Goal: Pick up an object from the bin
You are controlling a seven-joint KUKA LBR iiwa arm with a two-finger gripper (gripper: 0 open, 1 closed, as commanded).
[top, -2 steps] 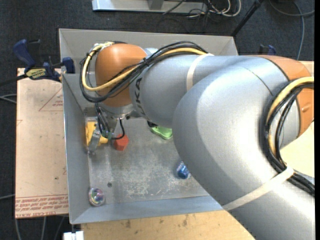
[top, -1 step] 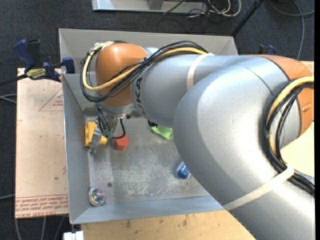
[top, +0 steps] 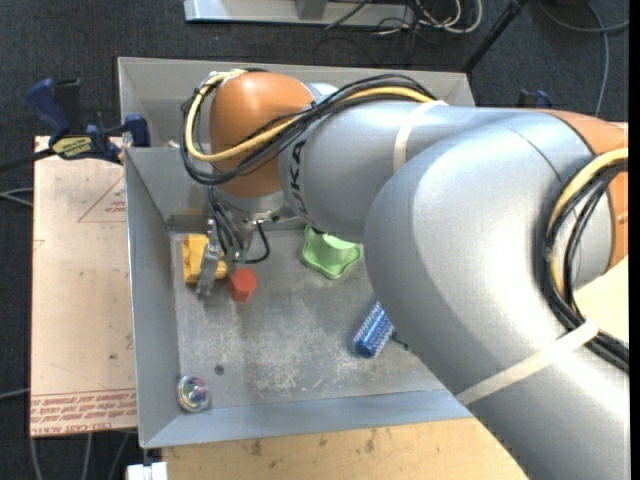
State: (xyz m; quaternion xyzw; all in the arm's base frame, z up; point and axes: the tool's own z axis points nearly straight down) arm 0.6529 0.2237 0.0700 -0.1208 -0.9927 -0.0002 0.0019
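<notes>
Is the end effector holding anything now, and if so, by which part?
It cannot be told. The end effector is low at the yellow block, with a red block beside it; no clear hold is visible.

Floor: dark carpet on all sides. Far side: pale metal stand base. Far right: loose tangle of cables on the floor.

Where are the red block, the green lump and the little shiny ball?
red block [top: 243, 286]: camera view, its top face.
green lump [top: 330, 255]: camera view, its middle.
shiny ball [top: 193, 393]: camera view, its middle.
</notes>
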